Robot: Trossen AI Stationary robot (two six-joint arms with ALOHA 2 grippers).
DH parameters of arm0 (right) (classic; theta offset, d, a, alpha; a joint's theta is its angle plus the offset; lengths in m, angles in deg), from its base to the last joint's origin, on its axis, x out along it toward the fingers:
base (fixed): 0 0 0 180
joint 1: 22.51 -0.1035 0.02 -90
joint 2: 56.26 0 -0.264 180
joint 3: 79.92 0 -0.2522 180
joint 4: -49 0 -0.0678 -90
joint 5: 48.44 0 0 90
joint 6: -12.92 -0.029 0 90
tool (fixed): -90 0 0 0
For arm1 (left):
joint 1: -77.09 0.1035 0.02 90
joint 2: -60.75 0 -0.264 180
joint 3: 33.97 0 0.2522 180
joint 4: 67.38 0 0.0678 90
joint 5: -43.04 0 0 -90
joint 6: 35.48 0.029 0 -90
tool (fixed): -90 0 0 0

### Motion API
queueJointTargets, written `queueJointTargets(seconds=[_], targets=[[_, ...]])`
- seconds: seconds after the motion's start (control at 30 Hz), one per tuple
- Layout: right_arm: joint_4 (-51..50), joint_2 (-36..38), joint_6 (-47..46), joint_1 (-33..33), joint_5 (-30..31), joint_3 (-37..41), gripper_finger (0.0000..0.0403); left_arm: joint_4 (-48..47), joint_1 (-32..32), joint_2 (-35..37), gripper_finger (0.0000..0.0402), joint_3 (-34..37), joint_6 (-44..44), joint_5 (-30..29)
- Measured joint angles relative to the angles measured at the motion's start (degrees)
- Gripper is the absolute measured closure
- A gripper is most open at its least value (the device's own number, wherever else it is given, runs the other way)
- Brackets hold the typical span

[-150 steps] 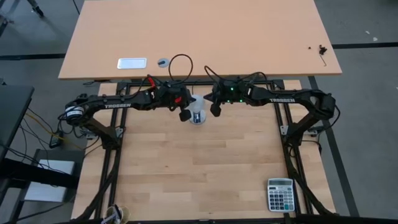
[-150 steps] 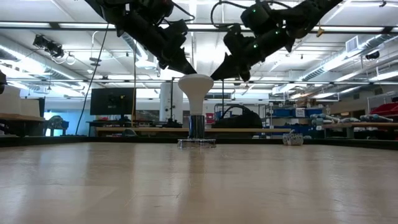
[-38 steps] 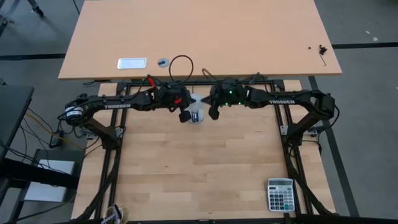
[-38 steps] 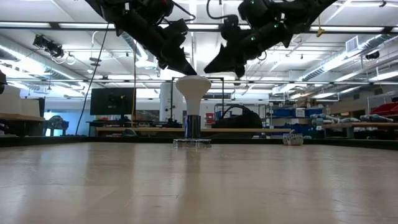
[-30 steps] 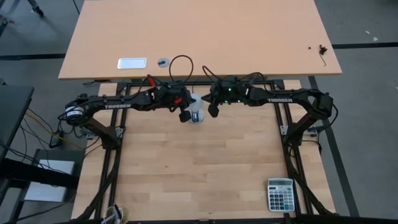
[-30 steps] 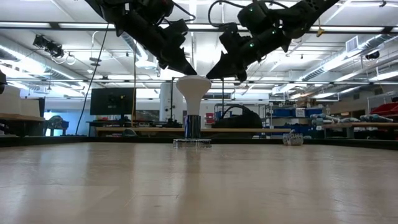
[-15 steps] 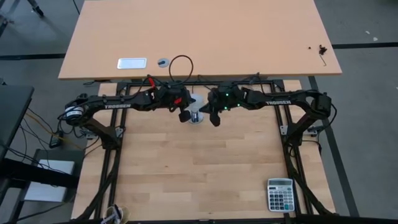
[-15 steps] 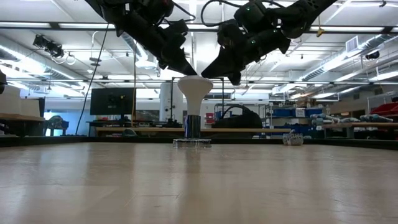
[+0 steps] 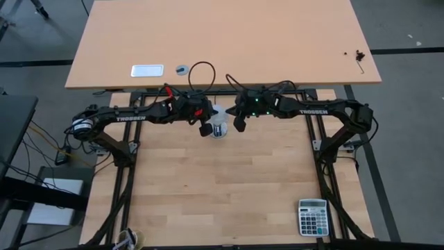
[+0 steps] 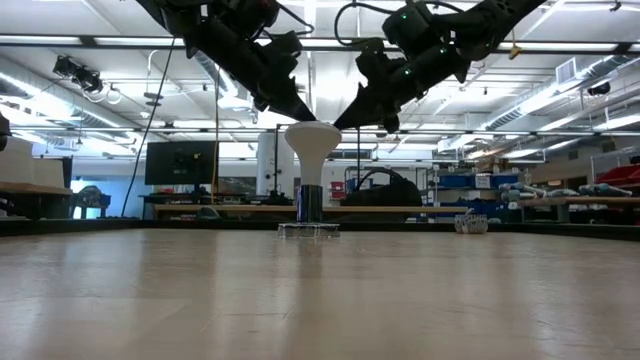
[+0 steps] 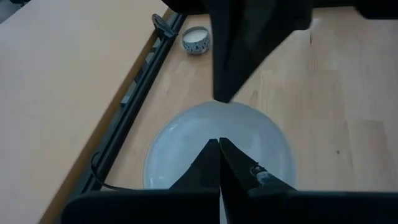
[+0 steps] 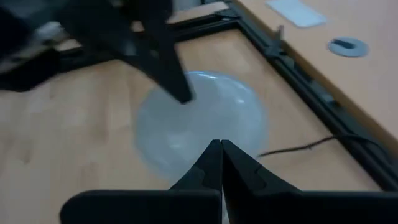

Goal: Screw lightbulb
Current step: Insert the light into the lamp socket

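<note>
The white funnel-shaped lightbulb (image 10: 312,140) stands upright, its narrow neck (image 10: 310,200) down in the flat socket base (image 10: 310,230) near the table's far edge. From above, its round head shows between the two grippers (image 9: 219,125). My left gripper (image 10: 303,115) is shut and slants down onto the head from the left. My right gripper (image 10: 344,123) is shut and slants down to the head's right rim. In each wrist view the shut fingers point at the pale round head (image 11: 186,155) (image 12: 186,130). My left gripper sets its shut fingertips (image 10: 300,112) on the top of the bulb's head, left of its middle (image 10: 304,127), slanting down from the table's left. The bulb stands upright in the socket. My right gripper sets its shut fingertips (image 10: 348,118) against the head's right rim (image 10: 336,129), slanting down from the table's right.
A small round cream puck (image 11: 196,40) lies by the frame rail beyond the bulb. A black cord (image 9: 201,73) loops onto the second table (image 9: 222,42) behind. A calculator (image 9: 312,217) lies at the near right corner. The near half of the wooden table (image 9: 222,187) is bare.
My right gripper swung toward the table's left and near edge across the bulb's head, then came back to the head's right rim, staying shut. The bulb has stayed upright in the socket.
</note>
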Motion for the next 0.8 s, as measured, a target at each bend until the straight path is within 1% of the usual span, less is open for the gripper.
queueJointTargets(seconds=[0.13,0.27,0.33,0.37,0.47,0.53,0.63,0.7,0.8], targets=[[-0.56,0.00,0.00,-1.05,-0.50,-0.02,0.0393,-0.10,0.00,0.00,0.0402,0.00,-0.01,0.30],[-0.70,0.02,-0.02,-2.08,-4.33,-0.02,0.0393,-0.05,0.00,0.00,0.0402,0.00,-0.18,0.24],[-0.97,0.02,-0.01,-2.47,-4.65,-0.02,0.0393,-0.05,0.00,0.00,0.0402,0.00,-0.34,0.17],[-0.83,0.10,0.00,-2.51,-4.13,-0.02,0.0393,-0.08,0.00,0.00,0.0402,0.00,-0.34,0.17],[-0.07,0.67,0.22,-2.15,1.98,-0.02,0.0393,-0.08,0.00,0.00,0.0402,0.00,-0.34,0.17],[0.26,0.72,0.31,-1.39,4.77,-0.02,0.0393,-0.04,0.00,0.00,0.0402,0.00,-0.34,0.17],[-0.19,0.24,0.07,-0.22,5.06,-0.03,0.0393,-0.04,0.00,0.00,0.0402,0.00,-0.33,0.17],[-1.61,-0.15,-0.27,0.35,3.50,-0.02,0.0393,0.03,0.00,0.00,0.0402,0.00,-0.34,0.17],[-1.02,-0.85,-0.62,0.38,1.46,-0.04,0.0393,-0.32,0.00,0.02,0.0402,0.04,-0.31,0.03]])
